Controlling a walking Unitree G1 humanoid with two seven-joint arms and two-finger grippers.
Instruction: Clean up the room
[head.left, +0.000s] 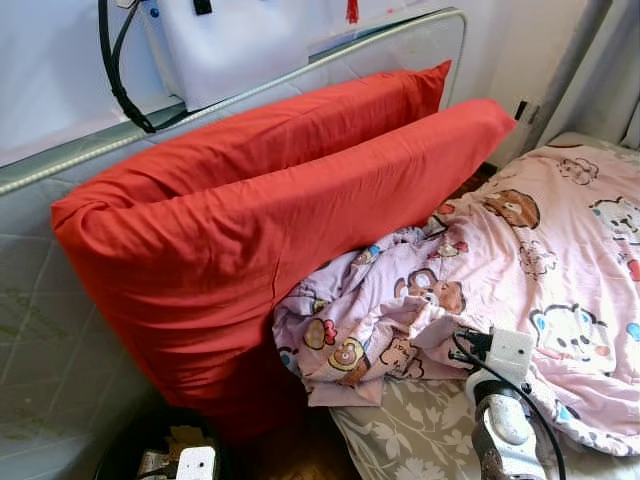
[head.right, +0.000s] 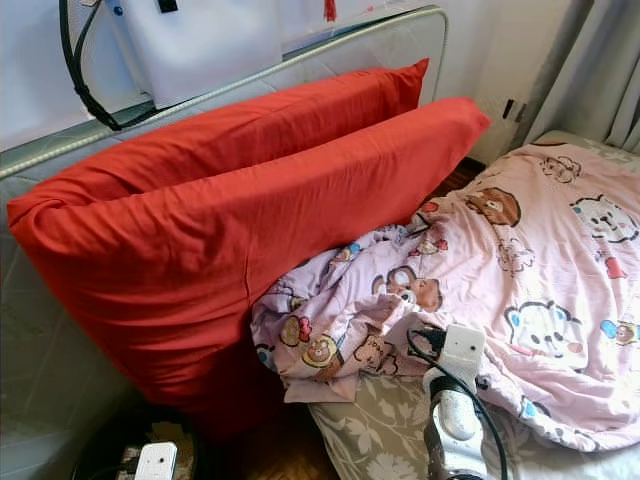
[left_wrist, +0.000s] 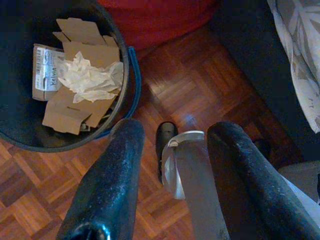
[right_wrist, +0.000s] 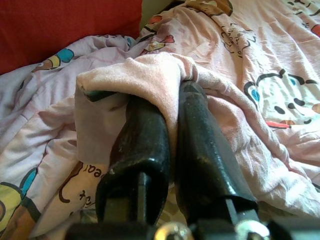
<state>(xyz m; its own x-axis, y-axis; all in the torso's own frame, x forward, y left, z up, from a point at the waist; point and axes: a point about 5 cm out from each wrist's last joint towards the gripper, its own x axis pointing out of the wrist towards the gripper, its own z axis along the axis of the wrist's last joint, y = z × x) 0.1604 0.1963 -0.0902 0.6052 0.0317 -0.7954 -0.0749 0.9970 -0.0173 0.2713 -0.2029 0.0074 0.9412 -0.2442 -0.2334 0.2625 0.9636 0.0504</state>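
Note:
A pink quilt (head.left: 560, 250) printed with cartoon bears lies rumpled on the bed, its bunched corner (head.left: 370, 330) against a folded red pad (head.left: 300, 200). The pad leans on a pale upright mattress (head.left: 40, 300). My right gripper (right_wrist: 172, 100) is shut on a fold of the pink quilt (right_wrist: 150, 70), which drapes over its fingertips near the bed's front edge. My left gripper (left_wrist: 175, 132) hangs open above the wooden floor (left_wrist: 200, 85), beside a black waste bin (left_wrist: 125, 75), with nothing between its fingers.
The bin (head.left: 125, 450) at the foot of the red pad holds cardboard scraps (left_wrist: 75, 107) and crumpled white paper (left_wrist: 90, 77). A grey floral sheet (head.left: 400, 430) covers the bed's front edge. A white bag (head.left: 240, 40) and a black cable (head.left: 115, 70) hang above the mattress. Curtains (head.left: 610, 70) stand at the far right.

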